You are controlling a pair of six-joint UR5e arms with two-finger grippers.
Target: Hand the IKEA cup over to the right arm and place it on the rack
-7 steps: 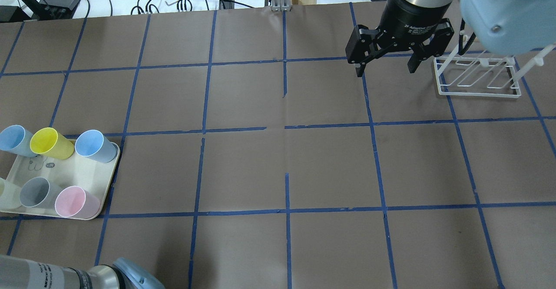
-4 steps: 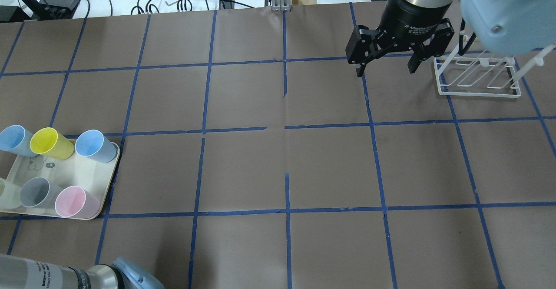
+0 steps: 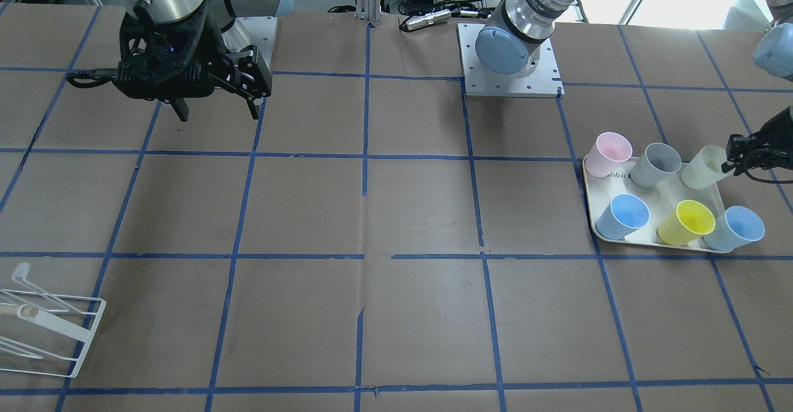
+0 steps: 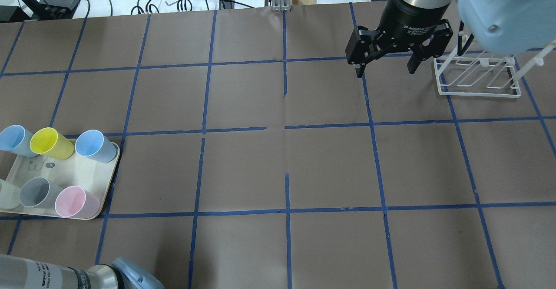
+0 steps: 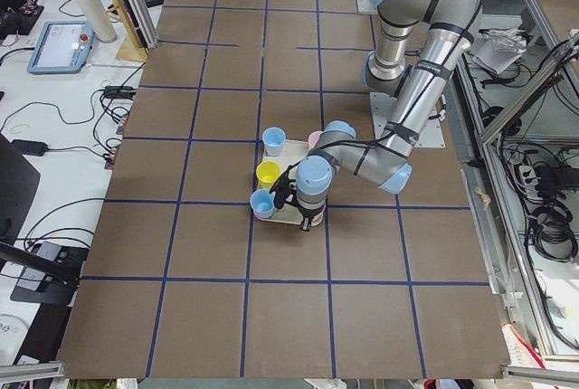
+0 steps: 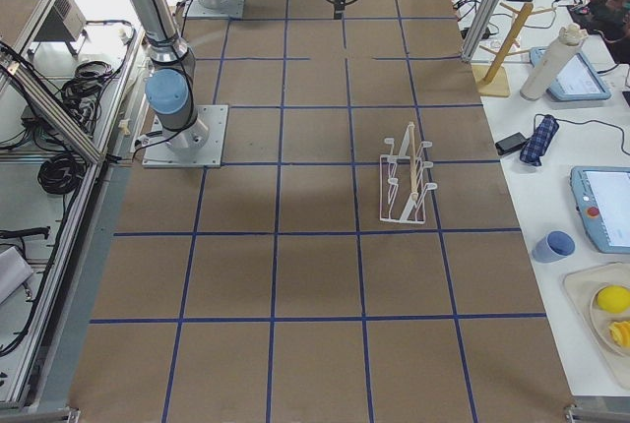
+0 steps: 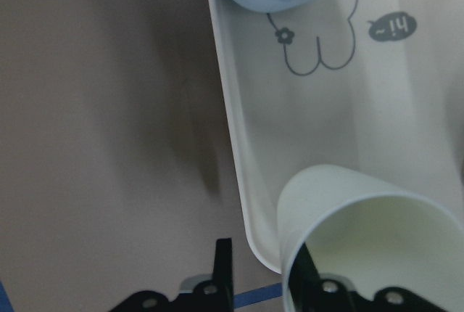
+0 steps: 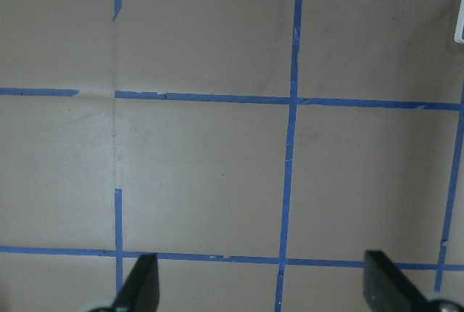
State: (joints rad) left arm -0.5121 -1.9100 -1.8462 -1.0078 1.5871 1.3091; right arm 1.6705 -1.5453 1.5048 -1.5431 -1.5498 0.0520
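The IKEA cup (image 3: pixel 703 167), pale cream, stands on the cream tray (image 3: pixel 652 196) at its back corner; it also shows at the overhead view's left edge (image 4: pixel 6 193). My left gripper (image 3: pixel 736 157) is closing on the cup's rim. In the left wrist view (image 7: pixel 261 257) one finger is inside the cup (image 7: pixel 362 239) and the other is outside, with a gap to the wall. My right gripper (image 4: pixel 384 69) is open and empty, and hovers above the table to the left of and nearer me than the white wire rack (image 4: pixel 478 78).
The tray (image 4: pixel 74 171) also holds a pink cup (image 4: pixel 76 202), a grey cup (image 4: pixel 39 192), a yellow cup (image 4: pixel 50 143) and two blue cups (image 4: pixel 95 145). The rack (image 3: pixel 49 331) stands near the table's far right. Cables lie beyond the far edge.
The cream cup has edged slightly toward the overhead view's left edge. The right arm has shifted only a hair; its gripper stays open.
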